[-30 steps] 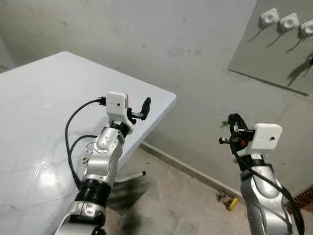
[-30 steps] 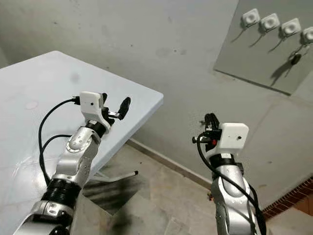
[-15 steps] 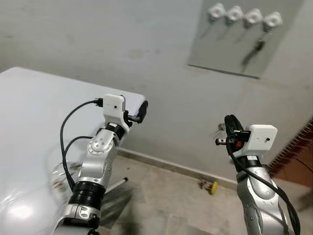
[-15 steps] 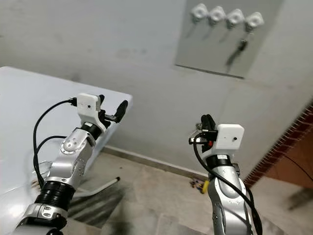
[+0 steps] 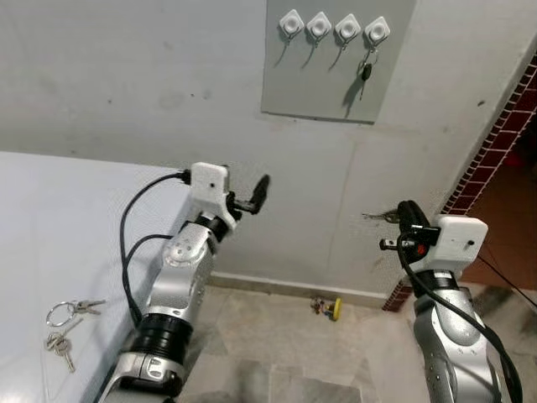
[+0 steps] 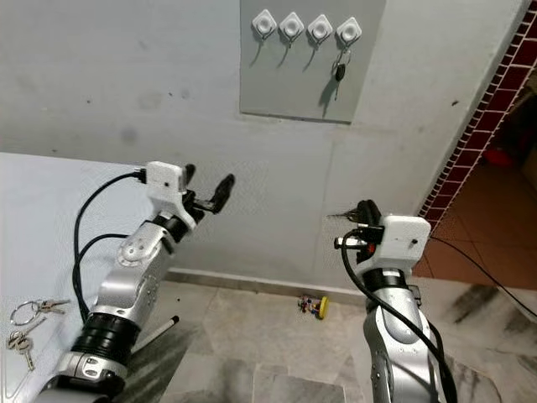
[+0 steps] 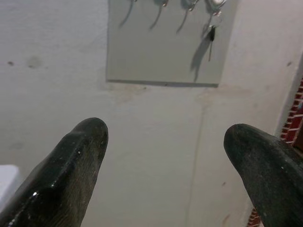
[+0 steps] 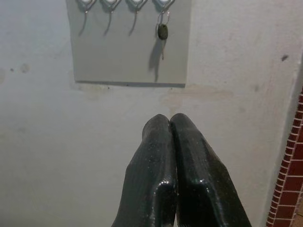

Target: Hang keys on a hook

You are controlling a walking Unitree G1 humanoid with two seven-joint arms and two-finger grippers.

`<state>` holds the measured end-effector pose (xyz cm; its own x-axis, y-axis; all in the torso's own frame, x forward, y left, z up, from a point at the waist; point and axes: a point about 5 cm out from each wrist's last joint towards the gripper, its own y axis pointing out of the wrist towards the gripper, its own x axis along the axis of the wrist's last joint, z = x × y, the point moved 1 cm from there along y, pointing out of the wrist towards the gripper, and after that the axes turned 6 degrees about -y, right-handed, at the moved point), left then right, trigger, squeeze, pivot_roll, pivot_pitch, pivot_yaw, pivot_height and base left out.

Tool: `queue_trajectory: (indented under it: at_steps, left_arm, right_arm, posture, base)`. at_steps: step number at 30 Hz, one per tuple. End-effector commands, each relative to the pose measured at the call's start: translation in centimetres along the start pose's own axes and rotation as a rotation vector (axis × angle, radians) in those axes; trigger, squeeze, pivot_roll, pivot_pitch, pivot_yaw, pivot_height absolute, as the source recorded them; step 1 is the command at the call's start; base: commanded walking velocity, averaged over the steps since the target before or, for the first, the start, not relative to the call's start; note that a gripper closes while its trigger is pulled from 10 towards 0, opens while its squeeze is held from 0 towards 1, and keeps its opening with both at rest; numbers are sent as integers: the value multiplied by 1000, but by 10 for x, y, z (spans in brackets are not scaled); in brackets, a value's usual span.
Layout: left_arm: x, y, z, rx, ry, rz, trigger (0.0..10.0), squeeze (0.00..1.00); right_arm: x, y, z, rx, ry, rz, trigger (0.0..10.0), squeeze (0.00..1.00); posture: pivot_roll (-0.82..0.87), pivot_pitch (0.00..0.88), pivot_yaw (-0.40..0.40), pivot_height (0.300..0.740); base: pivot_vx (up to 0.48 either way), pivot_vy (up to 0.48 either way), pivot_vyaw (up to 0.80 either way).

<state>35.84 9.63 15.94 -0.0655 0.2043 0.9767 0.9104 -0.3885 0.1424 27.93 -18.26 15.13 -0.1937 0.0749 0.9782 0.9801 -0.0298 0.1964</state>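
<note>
A grey hook board point(image 5: 336, 75) with a row of white hooks point(image 5: 334, 27) is fixed to the wall ahead. A black-headed key point(image 5: 366, 71) hangs from the rightmost hook. Two bunches of keys point(image 5: 63, 323) lie on the white table point(image 5: 50, 218) at my lower left. My left gripper point(image 5: 249, 198) is raised off the table's far end, open and empty, pointing at the board point(image 7: 165, 47). My right gripper point(image 5: 409, 211) is held up to the right, below the board. Its fingers point(image 8: 158, 142) are shut on a key.
A dark red brick wall edge point(image 5: 495, 143) stands at the right, with tiled floor beyond it. A small yellow object point(image 5: 334, 309) lies on the floor by the wall's foot. The table fills the left side.
The camera has swung right: the hook board has shifted from the upper right to top centre, and the keys on the table have come into view. Both arms have moved a little.
</note>
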Motion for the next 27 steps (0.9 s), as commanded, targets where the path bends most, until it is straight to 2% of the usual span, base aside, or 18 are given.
queue_trajectory:
  at_steps: [1,9,16,27]
  left_arm:
    - [2,0,2,8,5,1,10000,0]
    - [2,-2,3,4,-3,9,10000,0]
    - [3,-1,4,-1,-11,7,10000,0]
    - [4,-1,5,-2,-14,7,10000,0]
  right_arm:
    - [3,0,-1,-4,-7,-7,10000,0]
    - [3,-1,0,-2,-10,-8,10000,0]
    - [5,0,0,-2,-5,-16,10000,0]
    - [5,0,1,0,-6,-18,10000,0]
  posture:
    - [-1,7,-6,740]
    - [0,13,-6,740]
    - [0,19,-5,740]
    - [0,18,-3,740]
  base:
    - [0,0,0]
    - [96,0,0]
    - [349,0,0]
    - [480,0,0]
